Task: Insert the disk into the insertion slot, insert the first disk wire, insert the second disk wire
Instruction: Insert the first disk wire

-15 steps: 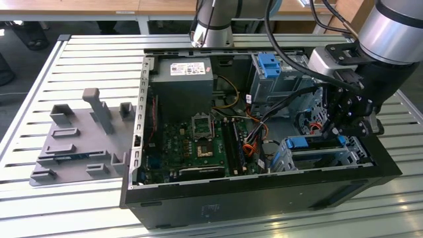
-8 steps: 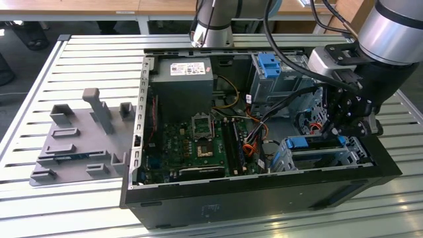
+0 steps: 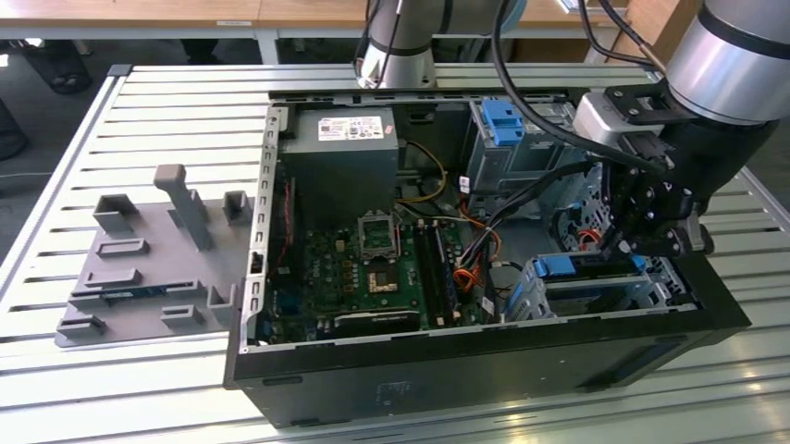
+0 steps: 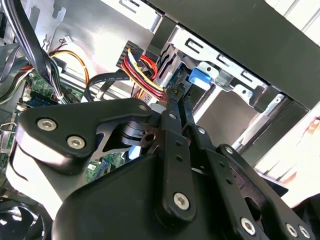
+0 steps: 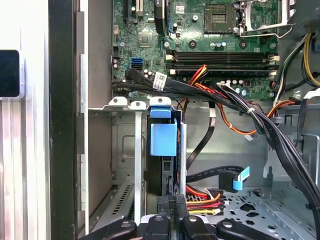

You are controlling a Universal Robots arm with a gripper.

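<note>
Your gripper has its fingers drawn nearly together, tips at the exposed end of the disk. You cannot tell whether they pinch anything. Seen edge-on, the disk sits inside the insertion slot with its blue frame showing, at the near corner of the computer case on the exterior view's right. The second wrist view puts a red, yellow and black wire bundle right beside the tips. Beyond lies the green circuit board.
</note>
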